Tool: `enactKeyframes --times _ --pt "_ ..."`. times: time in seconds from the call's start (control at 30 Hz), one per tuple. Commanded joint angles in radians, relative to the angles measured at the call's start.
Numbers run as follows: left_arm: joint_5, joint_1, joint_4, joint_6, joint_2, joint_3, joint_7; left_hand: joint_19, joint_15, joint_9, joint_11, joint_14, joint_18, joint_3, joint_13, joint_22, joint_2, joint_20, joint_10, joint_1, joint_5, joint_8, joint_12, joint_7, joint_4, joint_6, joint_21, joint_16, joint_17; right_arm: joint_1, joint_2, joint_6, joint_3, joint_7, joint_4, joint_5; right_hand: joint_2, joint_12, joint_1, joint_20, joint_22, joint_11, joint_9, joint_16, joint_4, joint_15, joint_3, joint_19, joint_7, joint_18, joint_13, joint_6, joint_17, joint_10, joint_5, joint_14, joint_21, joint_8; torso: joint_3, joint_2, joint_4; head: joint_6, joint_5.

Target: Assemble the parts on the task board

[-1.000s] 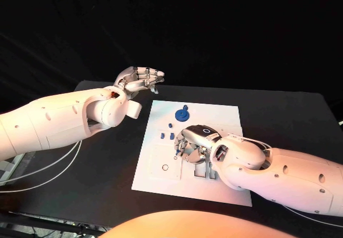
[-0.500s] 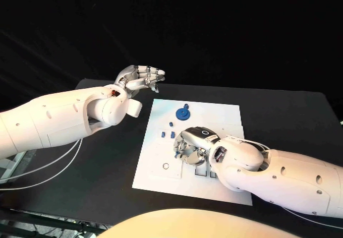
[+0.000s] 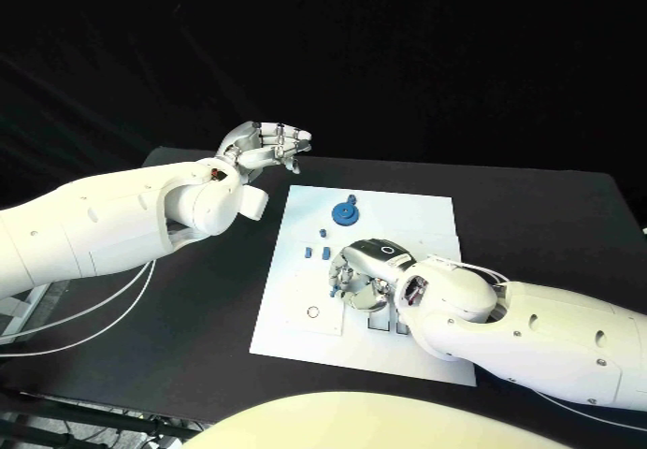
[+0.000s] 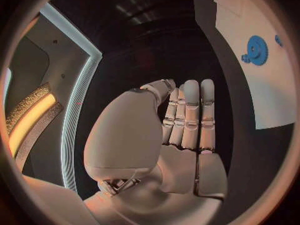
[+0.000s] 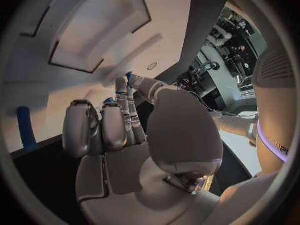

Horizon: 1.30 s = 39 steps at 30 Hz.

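Observation:
The white task board [image 3: 405, 217] lies mid-table. A blue gear [image 3: 345, 214] stands near its far edge, also seen in the left wrist view as the blue gear [image 4: 256, 50]. Two small blue parts [image 3: 317, 253] sit on the board's left side. My right hand [image 3: 362, 278] reaches down onto the board's middle, fingertips close together. In the right wrist view a small blue part [image 5: 129, 76] shows pinched between thumb and a finger of the right hand [image 5: 119, 120], close to the board [image 5: 112, 30]. My left hand [image 3: 265, 146] hovers past the board's far left corner, fingers loosely apart, holding nothing.
Rectangular recesses [image 3: 384, 323] lie in the board's near part, just beside my right forearm. A round hole [image 3: 313, 315] sits at the near left of the board. A blue peg [image 5: 24, 127] stands on the board near my right hand. Black table [image 3: 525, 215] surrounds the board.
My right hand has crept slightly toward the board's near left, staying low over the middle. The left hand has hardly moved.

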Motion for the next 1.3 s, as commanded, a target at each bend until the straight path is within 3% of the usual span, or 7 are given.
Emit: enactKeyframes --times 0.03,0.87,0.97,1.07,1.3 --pt "-0.005 0.001 0.001 0.014 0.001 0.001 0.003 -0.002 -0.001 0.001 -0.001 -0.005 0.013 0.000 -0.002 -0.001 0.003 0.004 -0.008 -0.010 0.001 0.007 0.004 -0.001 -0.006 -0.004 -0.006 -0.004 -0.001 -0.002 0.002 0.019 0.000 -0.008 -0.001 -0.024 -0.001 -0.006 -0.012 -0.001 0.159 0.003 0.001 0.003 0.006 -0.007 0.000 0.004 0.000 -0.019 0.002 0.005 -0.001 0.004 0.005 0.036 -0.004 0.002 0.0002 0.000 0.0000 0.000 -0.001" --pt "-0.012 0.001 0.002 0.031 0.000 0.000 -0.003 -0.004 0.000 0.003 0.001 -0.008 0.013 -0.001 -0.004 -0.002 0.001 0.005 -0.017 -0.013 -0.001 0.011 0.004 0.000 -0.009 -0.006 -0.008 -0.003 0.000 -0.013 0.018 0.045 -0.002 -0.025 -0.007 -0.046 -0.027 -0.008 -0.036 0.001 0.159 0.007 0.002 0.004 0.012 -0.003 -0.008 0.002 0.005 -0.018 0.003 -0.008 -0.007 -0.005 0.006 0.034 -0.011 -0.006 -0.0006 0.000 0.0002 -0.004 -0.004" --pt "-0.012 0.001 0.003 0.032 -0.001 0.000 -0.004 -0.004 0.000 0.003 0.002 -0.008 0.013 -0.001 -0.004 -0.002 0.001 0.005 -0.018 -0.013 -0.001 0.011 0.004 0.000 -0.009 -0.006 -0.008 -0.003 0.000 -0.014 0.017 0.036 -0.002 -0.025 -0.008 -0.046 -0.037 -0.011 -0.045 0.004 0.156 0.013 -0.001 0.002 0.016 0.001 -0.010 -0.002 0.013 -0.016 0.001 -0.022 -0.013 -0.023 0.007 0.031 -0.021 -0.017 -0.0010 0.000 -0.0001 -0.004 -0.003" --pt "-0.013 0.001 0.003 0.031 -0.001 0.000 -0.004 -0.004 0.000 0.003 0.002 -0.008 0.013 -0.001 -0.004 -0.002 0.001 0.005 -0.018 -0.013 -0.001 0.011 0.004 0.000 -0.009 -0.006 -0.008 -0.003 0.000 -0.014 0.015 0.020 -0.002 -0.025 -0.008 -0.046 -0.065 -0.011 -0.068 0.014 0.151 0.029 -0.012 0.001 0.027 0.015 -0.032 -0.009 0.028 -0.013 -0.005 -0.065 -0.020 -0.067 0.001 0.028 -0.041 -0.048 -0.0002 0.000 -0.0005 -0.005 -0.003" --pt "-0.015 0.001 0.003 0.031 -0.002 0.000 -0.005 -0.004 0.001 0.003 0.002 -0.008 0.013 -0.001 -0.004 -0.002 0.001 0.006 -0.019 -0.014 -0.001 0.011 0.003 0.000 -0.009 -0.007 -0.008 -0.002 0.000 -0.014 0.003 -0.022 -0.002 -0.031 0.003 -0.050 -0.085 -0.003 -0.060 0.021 0.137 0.031 -0.027 -0.010 0.030 0.017 -0.085 -0.025 0.028 -0.005 -0.008 -0.127 -0.046 -0.129 -0.013 0.020 -0.085 -0.093 0.0008 0.000 -0.0014 -0.005 -0.003"
